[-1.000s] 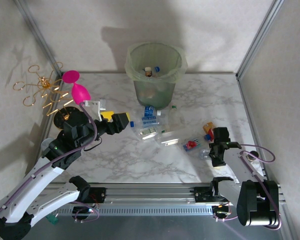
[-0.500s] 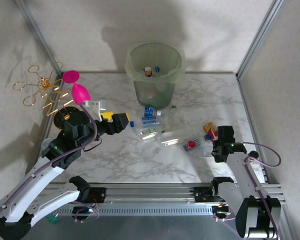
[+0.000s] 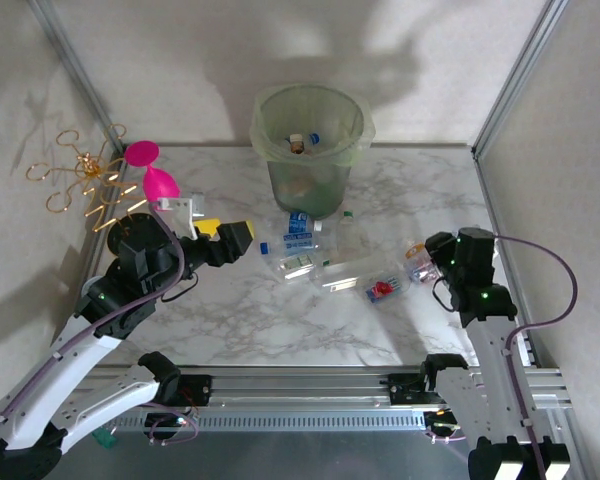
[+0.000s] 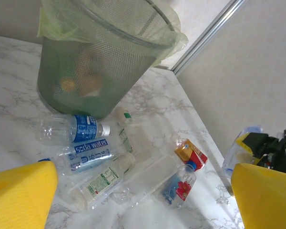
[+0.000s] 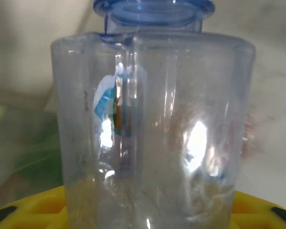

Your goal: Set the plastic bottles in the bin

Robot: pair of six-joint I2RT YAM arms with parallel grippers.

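One clear blue-capped bottle [image 5: 152, 119] is squeezed in the right gripper [image 3: 438, 252], near the table's [image 3: 280, 330] right edge. The left gripper [image 3: 220, 234] is wide open. Next comes carrying the bottle over the bin [image 3: 263, 125].

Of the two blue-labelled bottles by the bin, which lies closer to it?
The white-capped bottle, lying at the bin's foot. The soda water bottle lies beside it, farther out.
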